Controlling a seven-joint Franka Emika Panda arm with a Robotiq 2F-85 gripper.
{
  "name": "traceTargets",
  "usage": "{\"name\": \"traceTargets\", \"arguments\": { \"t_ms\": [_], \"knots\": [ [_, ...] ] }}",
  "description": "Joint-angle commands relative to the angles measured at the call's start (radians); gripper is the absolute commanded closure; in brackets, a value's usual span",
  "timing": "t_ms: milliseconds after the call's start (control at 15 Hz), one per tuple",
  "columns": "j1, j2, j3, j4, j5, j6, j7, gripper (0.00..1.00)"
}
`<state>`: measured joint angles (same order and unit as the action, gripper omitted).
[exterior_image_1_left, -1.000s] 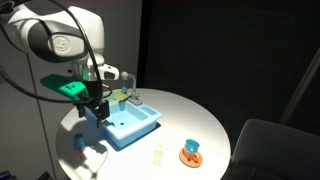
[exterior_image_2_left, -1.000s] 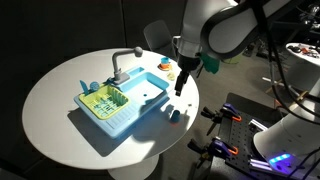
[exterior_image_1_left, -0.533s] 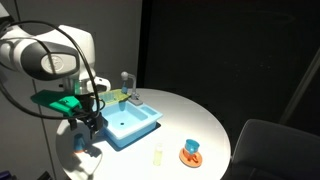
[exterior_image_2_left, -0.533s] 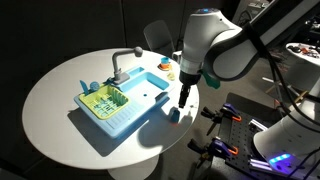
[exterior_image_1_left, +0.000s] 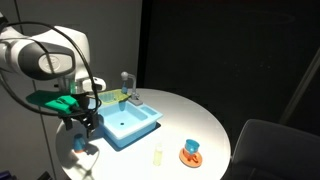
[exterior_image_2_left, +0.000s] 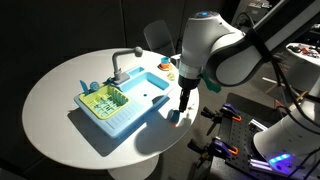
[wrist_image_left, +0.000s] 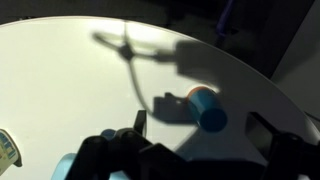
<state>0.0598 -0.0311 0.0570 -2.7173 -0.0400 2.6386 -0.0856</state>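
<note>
Gripper: my gripper hung over the table's edge with its jaws spread wide and nothing between them
Blue cup: a small blue cup sat just below the fingertips, apart from them; in the wrist view the blue cup lay ahead of the gripper mostly in my own shadow; I could not tell whether it stood upright or lay on its side
Toy sink: a light-blue toy sink rested near the cup, toward the table's middle
Faucet: a grey faucet rose at the sink's far rim
Dish rack: a green dish rack filled the sink's other end
Table: a round white table carried everything
Orange toy: an orange and blue toy stood well apart from the gripper
</note>
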Motion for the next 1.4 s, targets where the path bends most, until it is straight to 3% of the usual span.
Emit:
{"name": "traceTargets", "arguments": {
  "t_ms": [0,467,1333],
  "knots": [
    [0.014,0.015,0.017,0.001,-0.023,0.010,0.024,0.00],
    [0.023,0.087,0.019,0.010,-0.033,0.032,0.023,0.00],
    [0.022,0.208,-0.012,0.053,-0.118,0.179,0.013,0.00]
  ]
}}
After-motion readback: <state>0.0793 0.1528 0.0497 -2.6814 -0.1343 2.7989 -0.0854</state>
